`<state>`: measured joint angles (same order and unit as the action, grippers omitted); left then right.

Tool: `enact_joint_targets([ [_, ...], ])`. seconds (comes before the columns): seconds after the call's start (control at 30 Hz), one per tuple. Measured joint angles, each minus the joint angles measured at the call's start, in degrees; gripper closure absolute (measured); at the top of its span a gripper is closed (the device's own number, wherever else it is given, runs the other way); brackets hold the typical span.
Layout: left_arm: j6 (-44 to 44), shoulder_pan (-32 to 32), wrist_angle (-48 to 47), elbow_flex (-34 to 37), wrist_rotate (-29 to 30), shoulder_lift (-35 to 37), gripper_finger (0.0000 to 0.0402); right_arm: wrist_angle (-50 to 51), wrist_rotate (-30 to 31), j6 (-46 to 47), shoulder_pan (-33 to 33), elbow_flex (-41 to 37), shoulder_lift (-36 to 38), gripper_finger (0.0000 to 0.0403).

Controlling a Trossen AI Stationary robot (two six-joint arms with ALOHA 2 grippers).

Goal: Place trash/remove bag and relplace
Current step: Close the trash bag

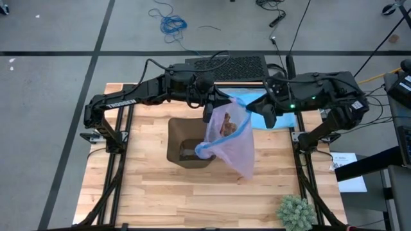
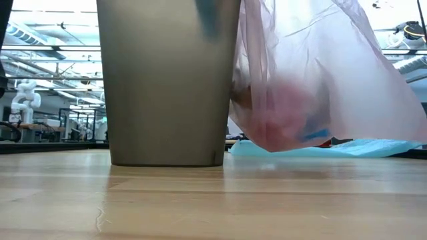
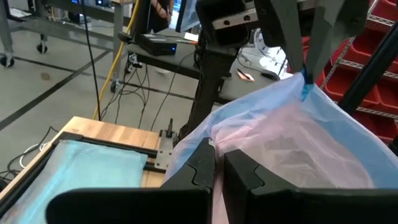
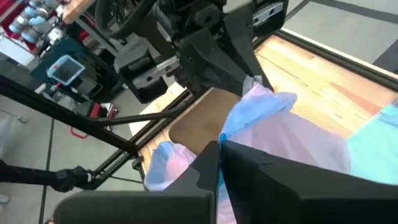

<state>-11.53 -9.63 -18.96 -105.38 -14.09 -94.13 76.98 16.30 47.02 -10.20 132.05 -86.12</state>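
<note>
Looks like the remove-bag step: both pincers, left and right, are clenched on the bag, hanging just beside the bin, so next it needs carrying clear and setting down.

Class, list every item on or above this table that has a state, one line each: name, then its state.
Bag: lifted out of the bin, hanging beside it, brown trash inside.
Bin: upright on the table, unlined, some scraps at the bottom.
Blue bag: lying flat on the table.
Left gripper: fingers shut on the bag's rim.
Right gripper: fingers shut on the bag's rim.
Plant: at the table's edge, untouched.
</note>
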Motion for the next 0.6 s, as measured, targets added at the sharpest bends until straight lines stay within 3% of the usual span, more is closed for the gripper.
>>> enact_joint_targets([
  [0.43,0.3,0.1,0.0,0.0,-0.5,0.0,0.0381,-0.1,5.5,-5.1,0.8,0.0,0.6,0.0403],
  [0.6,0.0,0.6,0.0,0.0,-0.7,0.0,0.0356,-0.7,7.2,-7.7,0.9,1.1,0.9,0.0403],
])
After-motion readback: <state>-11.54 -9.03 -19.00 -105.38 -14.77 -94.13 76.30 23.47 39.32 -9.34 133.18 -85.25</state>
